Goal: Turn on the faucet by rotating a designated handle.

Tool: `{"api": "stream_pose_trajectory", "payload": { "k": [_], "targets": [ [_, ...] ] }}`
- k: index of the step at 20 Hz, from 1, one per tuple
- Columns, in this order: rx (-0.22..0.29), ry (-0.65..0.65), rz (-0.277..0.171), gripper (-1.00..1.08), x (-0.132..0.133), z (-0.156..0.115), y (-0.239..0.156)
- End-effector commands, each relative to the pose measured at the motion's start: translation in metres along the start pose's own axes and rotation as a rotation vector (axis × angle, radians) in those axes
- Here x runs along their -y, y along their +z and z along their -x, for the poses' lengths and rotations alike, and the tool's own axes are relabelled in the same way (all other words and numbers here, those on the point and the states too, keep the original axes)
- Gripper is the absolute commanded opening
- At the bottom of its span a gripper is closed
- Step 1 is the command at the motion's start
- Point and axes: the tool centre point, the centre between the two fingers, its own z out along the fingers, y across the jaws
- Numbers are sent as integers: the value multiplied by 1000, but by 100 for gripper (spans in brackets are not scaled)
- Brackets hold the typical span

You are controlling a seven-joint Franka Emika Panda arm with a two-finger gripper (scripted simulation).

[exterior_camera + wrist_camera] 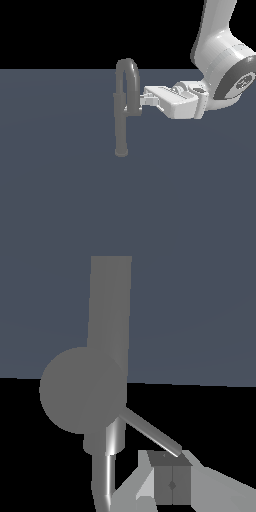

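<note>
The faucet (pixel 121 125) stands upright on the flat grey floor, its arched top (pixel 128 63) curving toward the exterior view's right. My gripper (pixel 143 99) reaches in from that side at the height of the upper column, close against the down-turned spout. In the wrist view the faucet column (pixel 107 311) runs past a round grey body (pixel 82 391). The handle (pixel 150 431), a thin glinting lever, slants out from that body to my gripper (pixel 171 466). The fingers (pixel 162 481) are pressed together, shut, with their tip at the lever's far end. Nothing is held between them.
The grey floor (pixel 60 200) spreads flat around the faucet's foot (pixel 121 152). My white arm (pixel 220 60) comes down from the upper part of the exterior view's right. No other objects show.
</note>
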Motion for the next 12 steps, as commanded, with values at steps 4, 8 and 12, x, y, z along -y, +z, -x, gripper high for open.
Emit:
{"api": "stream_pose_trajectory", "payload": {
  "k": [4,8,12],
  "targets": [
    [6,33,-4,-100,-12,-36,0],
    [4,-2,4,-100,-5,-22,0],
    [6,19,-1,-100,-6,-46,0]
  ]
}}
